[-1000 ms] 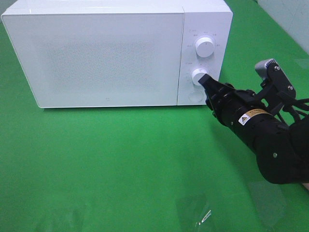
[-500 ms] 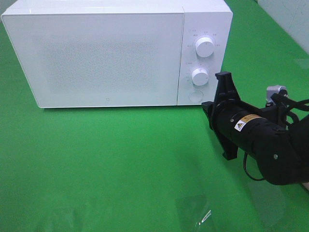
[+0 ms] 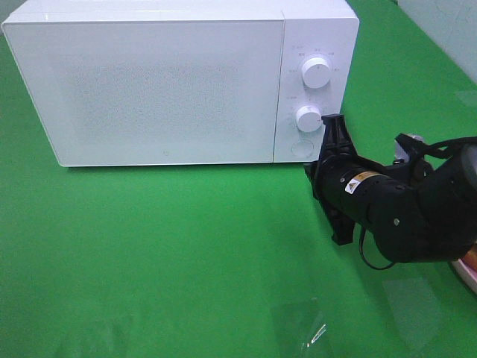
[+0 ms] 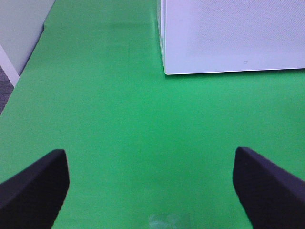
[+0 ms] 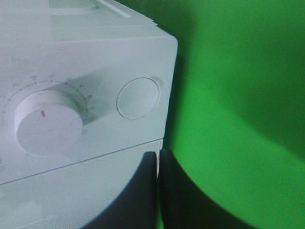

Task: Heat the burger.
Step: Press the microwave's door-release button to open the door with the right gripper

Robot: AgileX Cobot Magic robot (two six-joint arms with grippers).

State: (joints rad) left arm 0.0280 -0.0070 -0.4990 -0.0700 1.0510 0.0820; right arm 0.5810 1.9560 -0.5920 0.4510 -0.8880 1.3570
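White plastic fills most of the scene: the microwave (image 3: 149,89) stands on the green cloth (image 3: 186,246) with its door closed. Only a sliver of what may be a plate with something on it shows, at the lower right edge of the head view, too cut off to identify. The speckled door hides the inside, so whether the burger already sits in there cannot be told.

The right gripper (image 5: 158,162) has its fingers pressed together with nothing between them. It hangs just beside the lower corner of the control panel, near the round button (image 5: 138,98) and below the lower knob (image 5: 47,121). The left gripper (image 4: 150,183) is spread wide and empty over bare cloth, well apart from the oven.

Closed fingers beside a button suggest a push is the step in hand, probably to release the door or start the oven. Doing it well means bringing the joined tips onto the middle of the button, since they now sit off to one side of it. The push should go straight into the panel, not at a slant, so the tips do not slide off onto the knob or the edge. It should also be gentle, as a hard shove could likely scoot the oven across the cloth.
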